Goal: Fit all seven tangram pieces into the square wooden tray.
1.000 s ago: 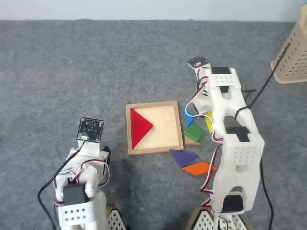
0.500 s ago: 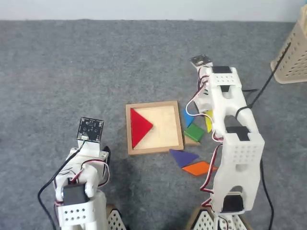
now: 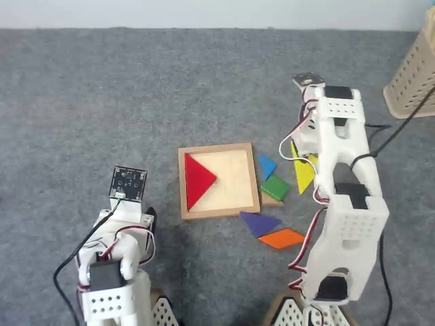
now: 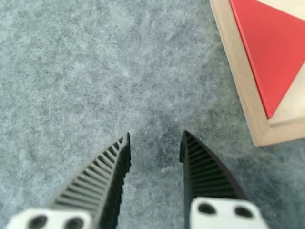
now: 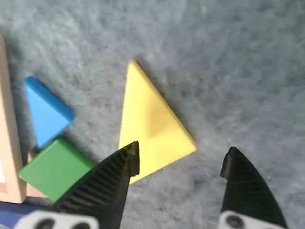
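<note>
The grey carpeted worktop (image 3: 102,102) carries the square wooden tray (image 3: 219,147) near its middle, with the large red triangle (image 3: 197,180) lying flat inside against the tray's left wall. The other pieces lie on the carpet outside the tray's right side. The large yellow triangle (image 5: 150,133) is farthest from the tray, and the right tool (image 5: 183,148) hangs above it with its jaws spread wide, holding nothing. The purple triangle (image 3: 259,221) and orange parallelogram (image 3: 281,238) sit just off the tray's near right corner. The green square (image 3: 275,187) and small blue triangle (image 3: 267,166) lie beside the tray's right wall. The left tool (image 4: 157,135) hovers over bare carpet near the tray's left corner, jaws narrowly parted and empty.
</note>
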You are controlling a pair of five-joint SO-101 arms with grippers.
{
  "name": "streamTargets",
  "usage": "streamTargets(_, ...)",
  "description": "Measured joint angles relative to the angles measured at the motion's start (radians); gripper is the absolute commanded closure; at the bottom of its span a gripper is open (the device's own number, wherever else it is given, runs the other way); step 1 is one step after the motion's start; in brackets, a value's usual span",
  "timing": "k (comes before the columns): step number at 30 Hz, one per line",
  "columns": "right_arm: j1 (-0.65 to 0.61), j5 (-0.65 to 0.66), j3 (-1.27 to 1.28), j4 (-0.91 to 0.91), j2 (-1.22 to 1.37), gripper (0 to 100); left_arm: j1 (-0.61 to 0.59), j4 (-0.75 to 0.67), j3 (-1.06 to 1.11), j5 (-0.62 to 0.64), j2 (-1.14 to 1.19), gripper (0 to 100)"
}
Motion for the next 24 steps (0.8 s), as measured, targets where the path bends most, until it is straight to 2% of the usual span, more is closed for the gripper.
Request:
streamTargets(4,0.003,-0.002,-0.009,0.002,0.086,65.8,0.0,0.0,0.0,0.0,0.0,83)
streamTargets(14,-0.035,-0.002,-0.026,0.003,0.103,65.8,0.0,0.0,0.0,0.0,0.0,83)
streamTargets(24,-0.083,-0.037,0.17,-0.078,-0.023,65.9,0.0,0.0,0.0,0.0,0.0,83)
